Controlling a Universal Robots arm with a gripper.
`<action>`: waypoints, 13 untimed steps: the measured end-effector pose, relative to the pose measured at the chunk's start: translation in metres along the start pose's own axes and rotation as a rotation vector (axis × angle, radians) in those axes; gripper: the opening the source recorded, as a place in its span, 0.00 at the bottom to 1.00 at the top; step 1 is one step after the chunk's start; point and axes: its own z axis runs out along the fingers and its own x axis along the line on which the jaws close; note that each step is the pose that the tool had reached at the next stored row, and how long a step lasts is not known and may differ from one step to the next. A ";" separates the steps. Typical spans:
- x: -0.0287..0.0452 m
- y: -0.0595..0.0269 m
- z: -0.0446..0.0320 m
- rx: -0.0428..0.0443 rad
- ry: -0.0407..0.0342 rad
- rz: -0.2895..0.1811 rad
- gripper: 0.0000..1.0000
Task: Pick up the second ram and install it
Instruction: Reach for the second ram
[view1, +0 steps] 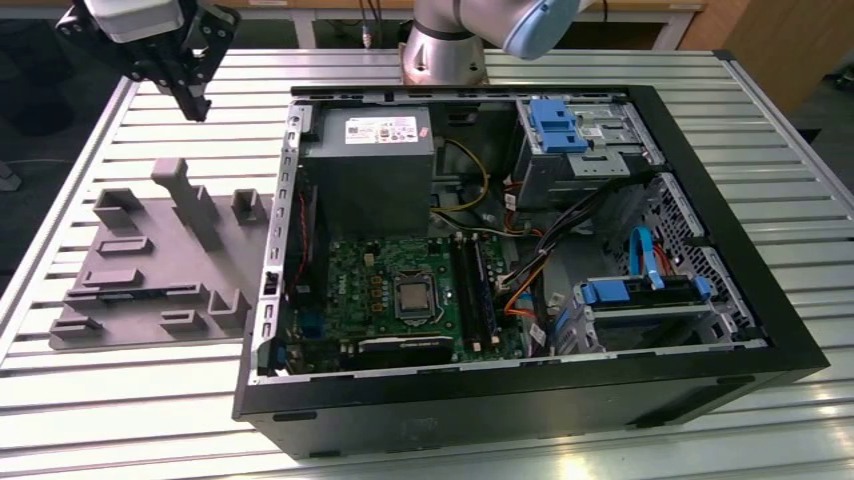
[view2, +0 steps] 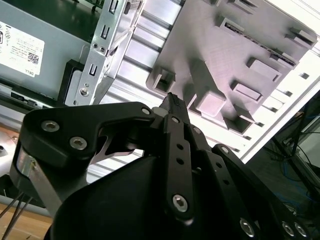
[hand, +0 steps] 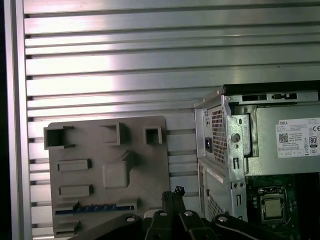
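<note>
The second ram (hand: 90, 207) is a dark blue strip lying on edge in a slot of the grey holder tray (hand: 150, 165). In the exterior view the ram (view1: 127, 296) shows as a thin bluish line on the tray (view1: 134, 330), at the view's left beside the open computer case. My gripper (view1: 196, 108) hangs high above the table, beyond the tray's far end and well away from the ram. In both wrist views its black fingers (hand: 176, 191) (view2: 172, 97) are pressed together with nothing between them. The long black memory slots (view1: 477, 290) lie on the green motherboard (view1: 360, 290).
The black case (view1: 534, 400) lies open on the slatted aluminium table (view1: 160, 400). Inside it are a grey power supply (view1: 367, 165), blue drive brackets (view1: 641, 290), loose cables (view1: 521, 290) and the silver processor (view1: 415, 297). The tray carries upright grey posts (view1: 187, 195).
</note>
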 end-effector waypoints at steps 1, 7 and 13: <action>0.0006 0.0000 0.0000 0.0000 0.0000 0.000 0.11; 0.0045 -0.0003 0.0001 0.0000 0.0000 0.000 0.11; 0.0086 -0.0006 0.0001 0.0000 0.0001 0.000 0.11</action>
